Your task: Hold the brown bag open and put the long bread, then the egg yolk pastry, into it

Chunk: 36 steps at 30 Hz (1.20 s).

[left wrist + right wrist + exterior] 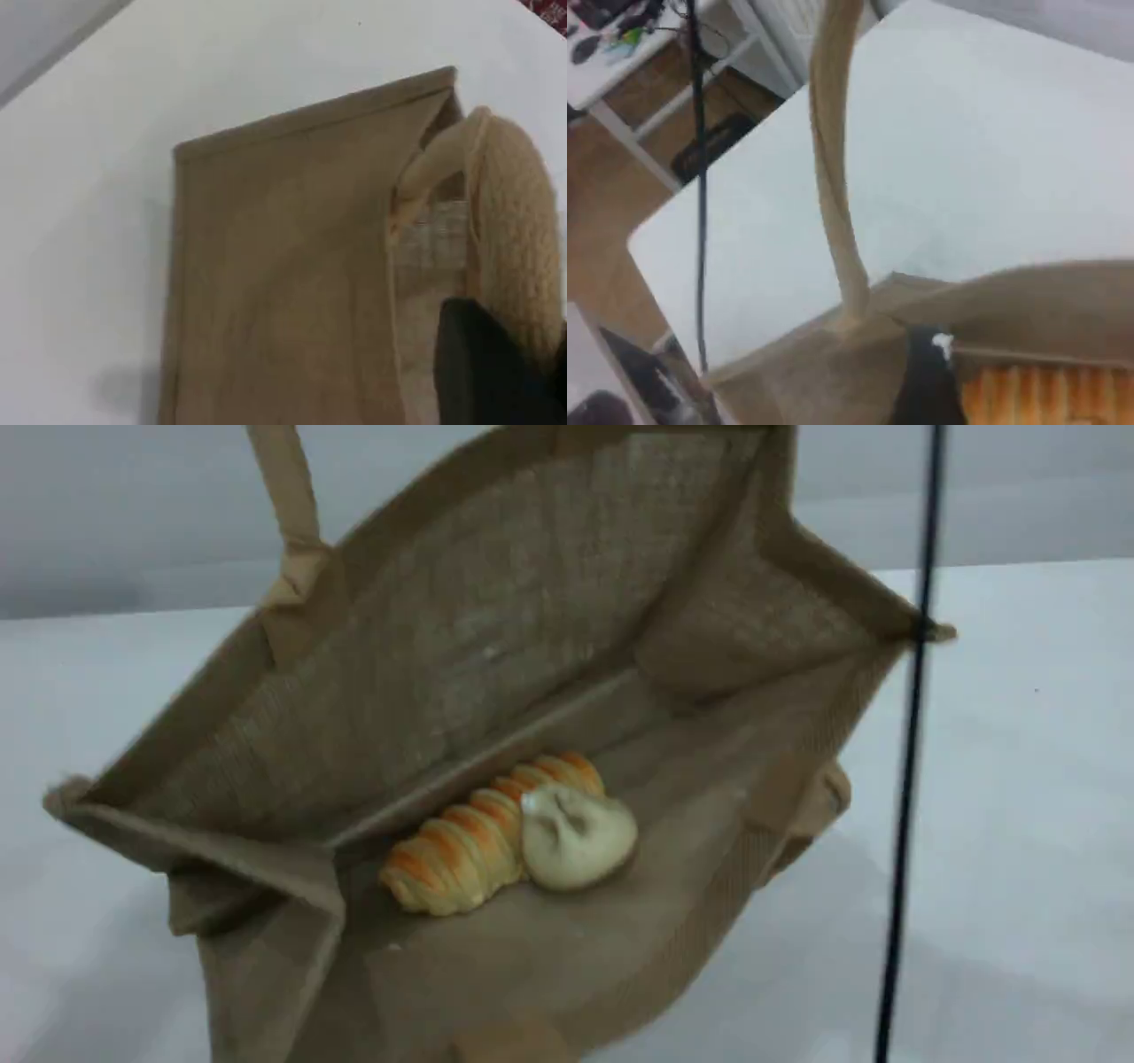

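Since both items already lie inside the brown bag (496,602), log them so: long bread (461,841) lengthwise along the bottom crease (532,731), egg yolk pastry (576,837) touching its near side. Left jaws closed on the handle (518,221) (mouth held up); right jaws just above the rim (1028,283) over the bread, and you cannot tell their spread.
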Tool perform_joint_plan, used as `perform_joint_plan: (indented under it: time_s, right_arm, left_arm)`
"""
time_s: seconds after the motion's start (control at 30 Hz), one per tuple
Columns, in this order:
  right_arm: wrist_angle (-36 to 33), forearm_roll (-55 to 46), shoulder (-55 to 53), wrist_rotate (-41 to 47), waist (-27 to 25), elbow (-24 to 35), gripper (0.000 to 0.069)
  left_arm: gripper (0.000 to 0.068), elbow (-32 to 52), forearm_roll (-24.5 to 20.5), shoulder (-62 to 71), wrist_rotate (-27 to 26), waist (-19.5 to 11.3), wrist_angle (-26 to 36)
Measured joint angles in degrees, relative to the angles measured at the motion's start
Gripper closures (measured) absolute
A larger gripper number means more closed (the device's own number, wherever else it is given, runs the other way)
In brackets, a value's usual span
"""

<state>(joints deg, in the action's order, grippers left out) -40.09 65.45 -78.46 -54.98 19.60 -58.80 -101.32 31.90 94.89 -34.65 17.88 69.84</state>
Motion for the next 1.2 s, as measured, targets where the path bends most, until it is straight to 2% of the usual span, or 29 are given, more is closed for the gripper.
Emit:
perform_joint_plan:
  time_s: [0.2, 0.4, 0.57, 0.8, 0.9, 1.03, 1.2]
  right_arm:
    - [-5.98, -15.49, 8.96, 13.91, -1.57, 0.0, 0.0229]
    - [-11.62, -27.1, 15.59, 24.65, -1.57, 0.0, 0.0229]
    - [-14.73, -32.77, 18.71, 30.57, -1.57, 0.0, 0.0229]
    - [-22.25, -38.72, 18.95, 35.59, -1.57, 0.0, 0.0229]
    - [-25.72, -44.16, 19.05, 39.38, -1.57, 0.0, 0.0229]
    - [-29.69, -53.27, 19.05, 45.56, -1.57, 0.0, 0.0227]
    - [-29.98, -61.62, 19.05, 49.77, -1.57, 0.0, 0.0227]
  left_arm:
    - [0.0602, 6.67, 0.24, 0.0, 0.0, 0.0, -0.59]
    - [0.0602, 16.62, 2.19, 0.0, -0.98, 0.0, -9.01]
    - [0.0602, 25.53, 7.13, 0.0, -1.75, 0.0, -15.87]
    - [0.0602, 38.19, 17.15, 0.0, -8.56, 0.0, -25.94]
    - [0.0587, 41.9, 22.42, 0.0, -12.42, 0.0, -27.38]
    - [0.0502, 43.14, 27.18, 0.28, -15.71, 0.0, -28.44]
    - [0.0306, 43.09, 28.96, 1.86, -14.72, 0.0, -29.59]
